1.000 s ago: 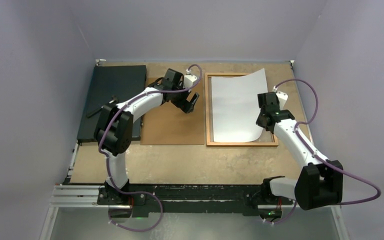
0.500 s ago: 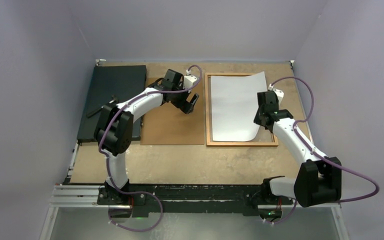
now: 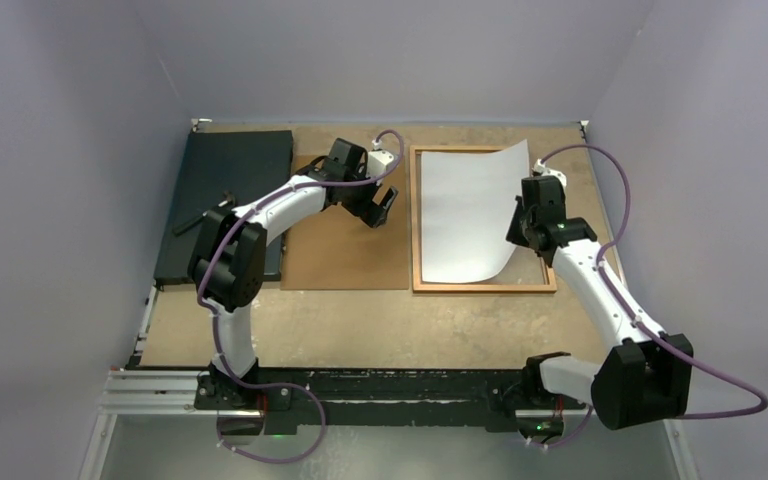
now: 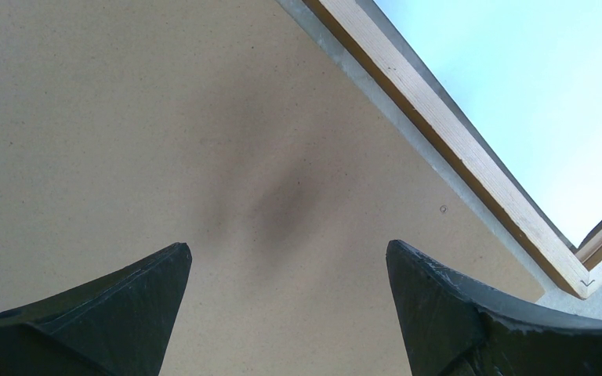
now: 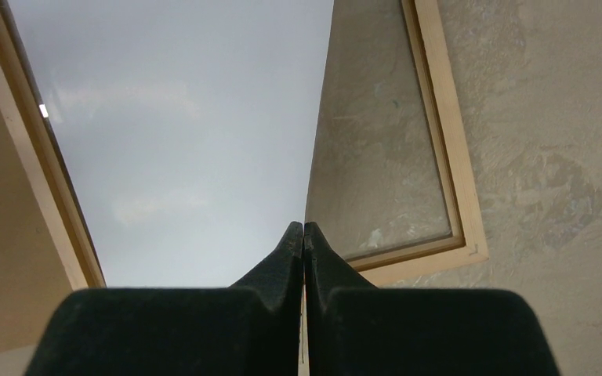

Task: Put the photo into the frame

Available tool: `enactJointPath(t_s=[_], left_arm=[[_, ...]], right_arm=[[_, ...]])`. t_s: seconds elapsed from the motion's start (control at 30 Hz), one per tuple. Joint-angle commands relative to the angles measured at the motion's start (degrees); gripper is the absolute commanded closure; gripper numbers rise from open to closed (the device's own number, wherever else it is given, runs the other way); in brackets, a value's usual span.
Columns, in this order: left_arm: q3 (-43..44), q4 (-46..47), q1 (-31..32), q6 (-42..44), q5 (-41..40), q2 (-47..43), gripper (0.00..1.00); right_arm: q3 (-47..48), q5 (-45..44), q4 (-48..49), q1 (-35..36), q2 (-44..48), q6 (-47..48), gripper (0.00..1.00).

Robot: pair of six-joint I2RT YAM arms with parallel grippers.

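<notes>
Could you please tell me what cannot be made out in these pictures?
- Printed face of the thin white paper photo: top and right-wrist views show only its blank back.
- Right rail of the orange-brown wooden frame: top view, partly behind the right arm.
- The small dark item on the black rectangular mat: top view, too small to identify.

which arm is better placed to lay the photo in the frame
Right. The right end effector is shut on the lifted edge of the photo, above the frame. The left end effector hangs open over the brown board, holding nothing.
</notes>
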State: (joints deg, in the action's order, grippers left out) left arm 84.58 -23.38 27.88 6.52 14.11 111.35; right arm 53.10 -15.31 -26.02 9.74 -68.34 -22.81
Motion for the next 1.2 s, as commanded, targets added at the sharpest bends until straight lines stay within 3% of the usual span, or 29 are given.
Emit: enactJointPath(t_s=[0.0,0.63,1.17], left_arm=[[-0.45,1.07,0.16,-0.72,-0.46,-0.78,0.06],[-0.46,1.47,0.1,-1.01,-0.39,-0.5,0.06],[-0.2,1.86,0.16,-1.16,-0.4,0.28,0.06]], right_arm=[[4.52,1.3,-4.04,0.03,-0.35,2.81,1.0],[5.48,8.28,-2.12,0.16,-1.04,9.83,1.0],[7.48,6.15,-1.23,1.33,-6.35,9.46,1.0]])
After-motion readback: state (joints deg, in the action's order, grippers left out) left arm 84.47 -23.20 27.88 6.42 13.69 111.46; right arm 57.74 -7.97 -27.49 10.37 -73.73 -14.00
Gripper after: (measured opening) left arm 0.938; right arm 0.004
